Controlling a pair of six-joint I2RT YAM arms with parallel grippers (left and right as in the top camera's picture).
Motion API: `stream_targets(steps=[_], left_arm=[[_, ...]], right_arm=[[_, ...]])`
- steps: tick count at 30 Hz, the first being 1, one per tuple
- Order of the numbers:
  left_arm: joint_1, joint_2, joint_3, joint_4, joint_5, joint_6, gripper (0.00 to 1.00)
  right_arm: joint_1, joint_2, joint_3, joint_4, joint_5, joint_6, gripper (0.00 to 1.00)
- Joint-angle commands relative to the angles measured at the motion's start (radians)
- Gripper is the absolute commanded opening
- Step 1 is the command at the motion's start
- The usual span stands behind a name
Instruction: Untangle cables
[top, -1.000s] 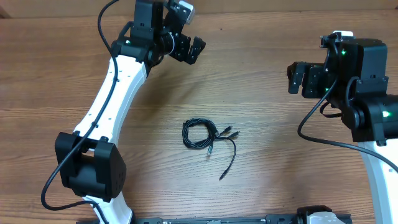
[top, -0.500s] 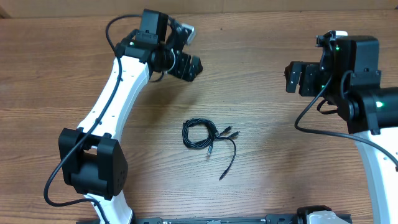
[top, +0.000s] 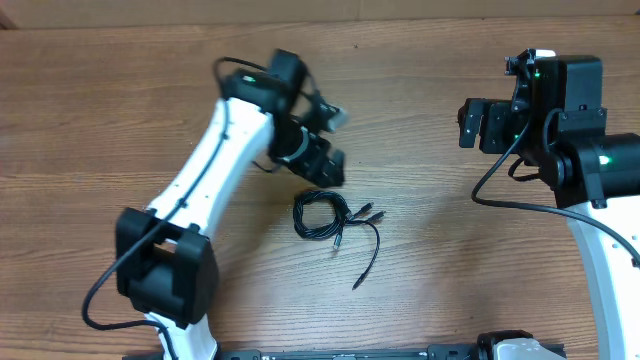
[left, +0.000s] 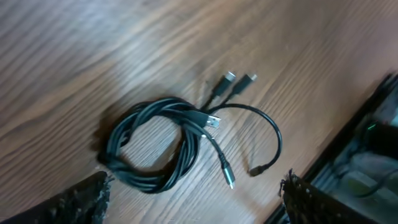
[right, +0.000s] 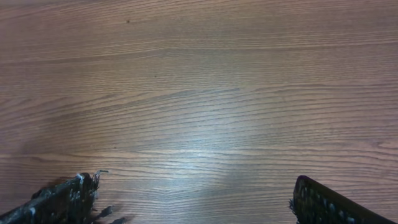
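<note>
The cables (top: 320, 216) lie as a small black coil on the wooden table, with plug ends and one loose tail (top: 368, 258) trailing to the right and front. In the left wrist view the coil (left: 158, 149) and its silver plugs (left: 239, 82) show clearly. My left gripper (top: 322, 160) is open, hovering just behind and above the coil; its fingertips (left: 193, 199) frame the coil's near side without touching it. My right gripper (top: 478, 125) is open and empty at the far right, well away from the cables; it sees only bare wood (right: 193, 199).
The wooden table (top: 450, 250) stretches all round the coil. The left arm's white links (top: 215, 160) cross the left half of the table. The right arm's base (top: 600, 180) stands at the front edge, right of centre. A black rail (top: 350, 352) runs along the front edge.
My left gripper has swung from the back of the table forward and right, down to just behind the coil. The right arm has barely moved. The cables have not moved.
</note>
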Motion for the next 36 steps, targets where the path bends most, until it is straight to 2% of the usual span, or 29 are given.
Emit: stream_targets(steps=[1, 4, 6, 15, 20, 23, 28, 36], left_arm=[[-0.101, 0.019, -0.039, 0.023, -0.175, 0.032, 0.93], [-0.174, 0.023, -0.09, 0.052, -0.368, -0.011, 0.97], [-0.201, 0.023, -0.126, 0.062, -0.428, -0.04, 1.0], [-0.175, 0.022, -0.16, 0.047, -0.412, -0.057, 0.99], [-0.157, 0.023, -0.16, 0.053, -0.41, -0.056, 0.86], [-0.156, 0.023, -0.161, 0.045, -0.411, -0.039, 0.84], [-0.154, 0.023, -0.19, 0.059, -0.399, 0.023, 0.89], [-0.154, 0.023, -0.214, 0.14, -0.396, 0.023, 0.95]], right_arm=[[0.005, -0.003, 0.027, 0.001, 0.012, -0.005, 1.0], [0.005, -0.003, 0.027, -0.005, 0.016, -0.005, 1.0], [0.005, -0.003, 0.027, -0.006, 0.022, -0.005, 1.0], [0.005, -0.003, 0.027, -0.011, 0.023, -0.005, 1.0], [0.005, -0.004, 0.027, -0.01, 0.023, -0.005, 1.0], [0.005, -0.004, 0.027, -0.01, 0.023, -0.005, 1.0], [0.005, -0.004, 0.027, -0.01, 0.022, -0.005, 1.0], [0.005, -0.004, 0.027, -0.009, 0.018, -0.004, 1.0]])
